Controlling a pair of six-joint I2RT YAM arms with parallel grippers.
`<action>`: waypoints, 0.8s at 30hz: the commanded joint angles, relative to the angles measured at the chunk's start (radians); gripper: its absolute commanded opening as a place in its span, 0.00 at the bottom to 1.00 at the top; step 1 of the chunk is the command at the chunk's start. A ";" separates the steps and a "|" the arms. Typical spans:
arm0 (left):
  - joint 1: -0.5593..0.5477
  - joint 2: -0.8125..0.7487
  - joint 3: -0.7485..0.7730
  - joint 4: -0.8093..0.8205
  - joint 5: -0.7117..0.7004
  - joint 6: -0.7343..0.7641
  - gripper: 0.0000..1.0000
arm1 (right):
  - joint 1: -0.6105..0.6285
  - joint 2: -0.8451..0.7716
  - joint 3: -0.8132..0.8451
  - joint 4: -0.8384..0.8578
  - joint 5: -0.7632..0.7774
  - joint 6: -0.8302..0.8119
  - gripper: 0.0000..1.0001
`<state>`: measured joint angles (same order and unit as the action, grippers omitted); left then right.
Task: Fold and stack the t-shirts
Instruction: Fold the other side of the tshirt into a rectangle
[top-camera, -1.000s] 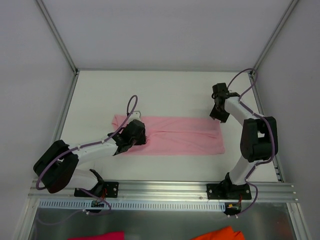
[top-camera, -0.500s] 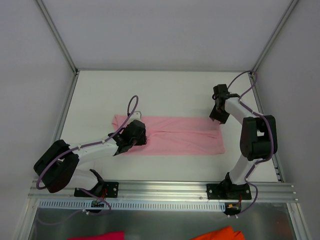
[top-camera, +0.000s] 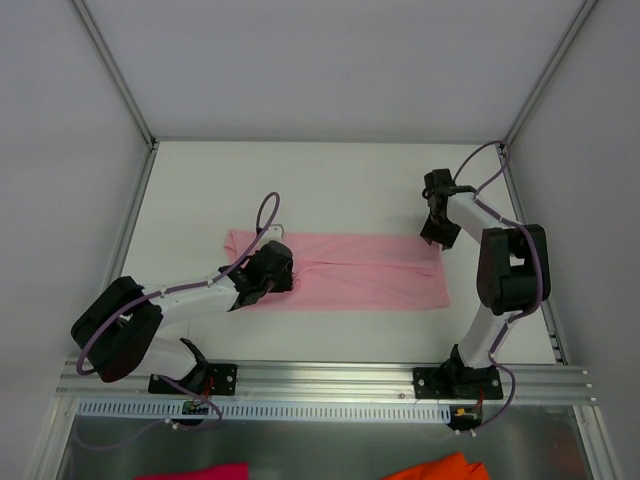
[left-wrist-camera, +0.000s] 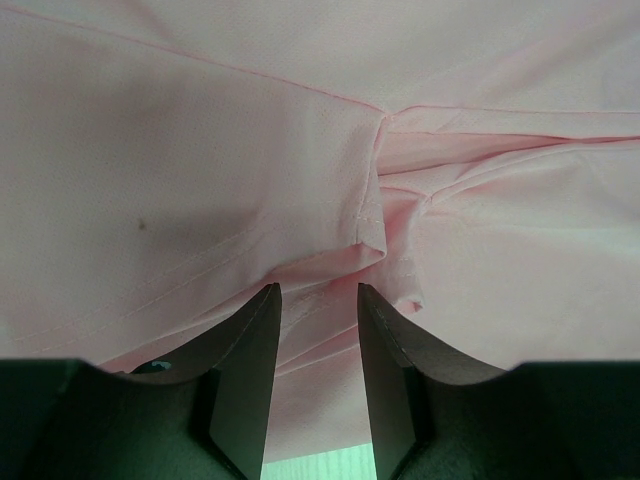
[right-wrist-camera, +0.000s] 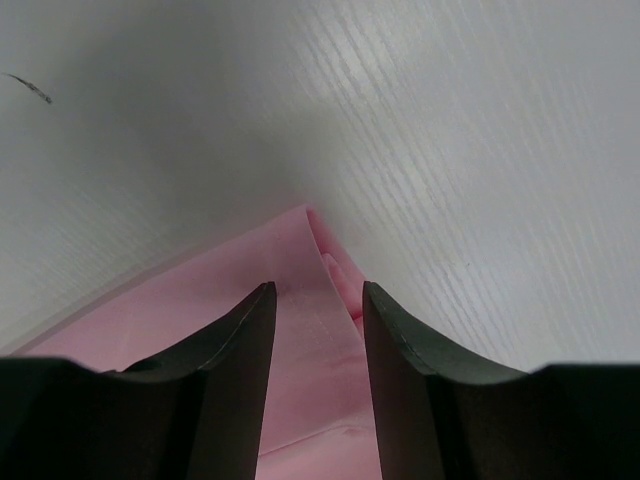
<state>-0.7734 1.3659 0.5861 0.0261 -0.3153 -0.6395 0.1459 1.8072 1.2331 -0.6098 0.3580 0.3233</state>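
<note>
The light pink t-shirt (top-camera: 360, 272) lies flat on the white table (top-camera: 340, 185), folded into a long strip running left to right. My left gripper (top-camera: 280, 266) is low over its left part. In the left wrist view the left gripper (left-wrist-camera: 317, 292) is open, and bunched seams and folds of the shirt (left-wrist-camera: 200, 150) show between and beyond its fingers. My right gripper (top-camera: 437, 232) is at the strip's far right corner. The right wrist view shows it (right-wrist-camera: 318, 288) open, its fingers straddling the pointed corner of the shirt (right-wrist-camera: 200, 310).
The enclosure's side walls and metal posts border the table on the left, right and back. An aluminium rail (top-camera: 330, 380) carries both arm bases at the near edge. Below it lie a magenta cloth scrap (top-camera: 205, 471) and an orange cloth scrap (top-camera: 440, 466).
Both arms have shifted only slightly. The shirt lies as before and both grippers' jaws stand equally far apart.
</note>
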 joint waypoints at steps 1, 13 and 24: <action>-0.009 0.007 0.015 0.021 -0.019 0.015 0.37 | 0.000 0.009 0.043 -0.019 0.013 -0.006 0.44; -0.009 0.028 0.026 0.006 -0.042 0.011 0.37 | -0.006 0.064 0.074 0.019 -0.056 -0.003 0.03; -0.010 0.050 0.038 -0.002 -0.045 0.011 0.37 | -0.002 0.066 0.173 0.053 -0.085 -0.066 0.01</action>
<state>-0.7734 1.4048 0.5884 0.0185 -0.3244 -0.6395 0.1448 1.8782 1.3224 -0.5800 0.2901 0.2958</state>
